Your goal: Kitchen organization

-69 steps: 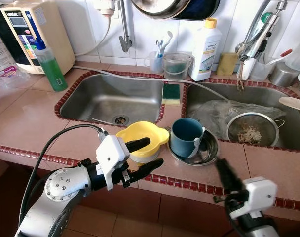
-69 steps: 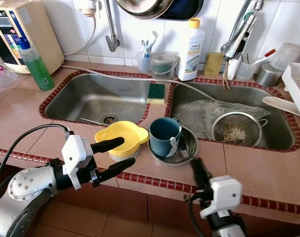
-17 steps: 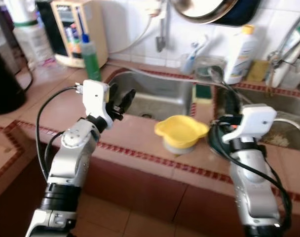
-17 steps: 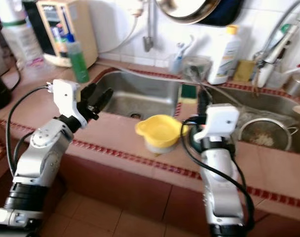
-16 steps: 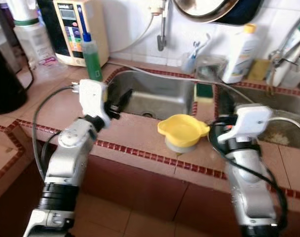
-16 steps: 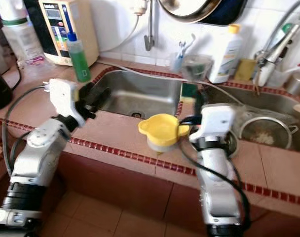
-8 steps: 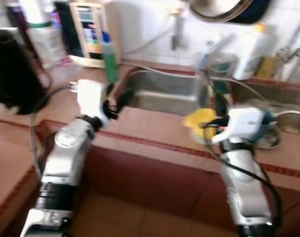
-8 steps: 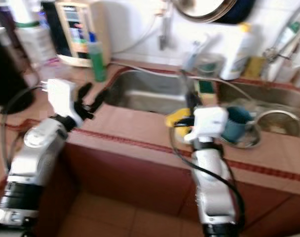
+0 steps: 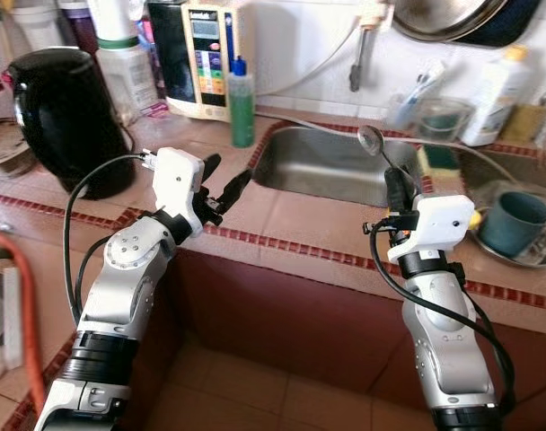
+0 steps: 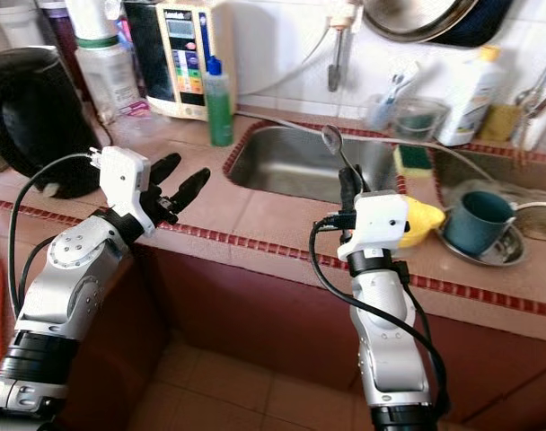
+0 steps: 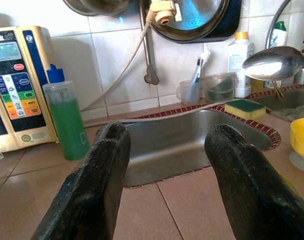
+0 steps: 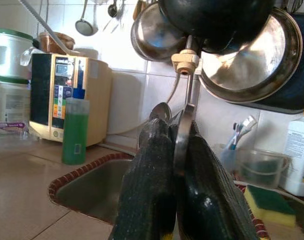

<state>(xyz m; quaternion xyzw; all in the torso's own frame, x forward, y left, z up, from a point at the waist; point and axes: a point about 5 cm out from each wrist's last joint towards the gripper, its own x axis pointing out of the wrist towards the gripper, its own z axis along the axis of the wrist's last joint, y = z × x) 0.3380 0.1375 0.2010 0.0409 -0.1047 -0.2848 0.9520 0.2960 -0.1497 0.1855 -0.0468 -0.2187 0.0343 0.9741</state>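
Note:
My right gripper (image 9: 391,182) is shut on the handle of a metal spoon (image 9: 372,138), holding it about level above the counter's front edge by the left sink (image 9: 327,167). In the right wrist view the fingers (image 12: 152,170) clamp the spoon handle (image 12: 182,135). My left gripper (image 9: 225,174) is open and holds nothing, raised over the tiled counter left of the sink. A yellow bowl (image 10: 423,216) stands on the counter behind my right wrist. A blue mug (image 9: 511,220) sits on a steel plate (image 9: 533,253) to its right.
A black kettle (image 9: 62,117), a water purifier (image 9: 198,56) and a green soap bottle (image 9: 242,101) stand at the back left. A sponge (image 9: 437,157) lies on the divider between the sinks. Pans (image 12: 242,55) hang on the wall. Below the counter edge is tiled floor (image 9: 282,395).
The camera has swung left and back, bringing the kettle into view. My left gripper, earlier at the yellow bowl, is now apart from it. My right gripper has risen, holding the spoon.

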